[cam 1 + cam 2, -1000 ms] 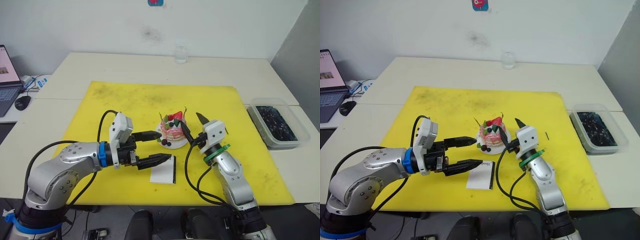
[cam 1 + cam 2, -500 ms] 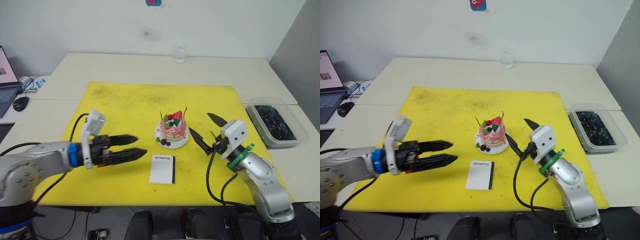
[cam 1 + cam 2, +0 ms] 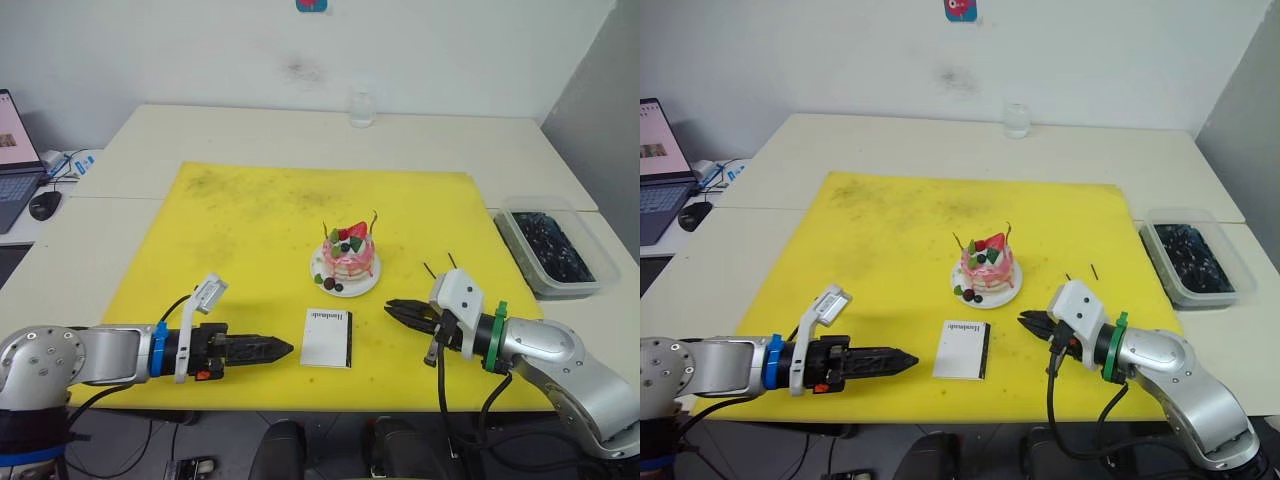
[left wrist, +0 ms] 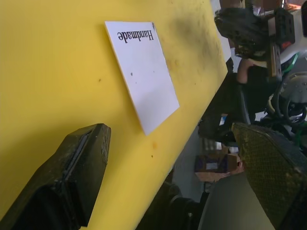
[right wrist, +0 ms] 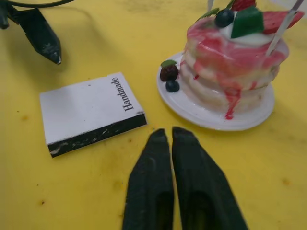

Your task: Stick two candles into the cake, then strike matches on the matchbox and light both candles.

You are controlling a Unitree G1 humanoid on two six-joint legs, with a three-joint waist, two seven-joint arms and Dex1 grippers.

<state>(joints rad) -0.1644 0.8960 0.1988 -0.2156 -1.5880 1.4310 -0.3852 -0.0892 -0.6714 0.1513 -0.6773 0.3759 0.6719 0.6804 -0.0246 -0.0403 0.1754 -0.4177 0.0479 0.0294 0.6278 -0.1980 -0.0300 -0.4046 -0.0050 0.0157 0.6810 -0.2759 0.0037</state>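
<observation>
The pink-and-white cake [image 3: 347, 260] stands on its white plate [image 3: 345, 289] mid-mat, with two thin candles [image 3: 373, 220] [image 3: 325, 237] stuck upright in its top. In front of it lies the white matchbox [image 3: 327, 338], black strip on its right edge. Two short dark matches [image 3: 430, 270] [image 3: 451, 261] lie on the mat to the cake's right. My right gripper [image 3: 393, 308] is low over the mat just right of the matchbox, shut with nothing held; its fingers [image 5: 158, 158] point at the gap between box and plate. Left of the matchbox [image 4: 141, 72], my left gripper [image 3: 280, 349] hovers open and empty.
The yellow mat [image 3: 250, 220] covers the table's middle. A clear glass [image 3: 360, 106] stands at the far edge. A plastic bin [image 3: 550, 248] of dark pieces sits at the right. A laptop [image 3: 12, 160] and mouse [image 3: 45, 205] are at far left.
Both arms have drawn back from the cake toward the mat's near edge and dropped lower. The right gripper has shut. The left gripper stays open and has turned onto its side.
</observation>
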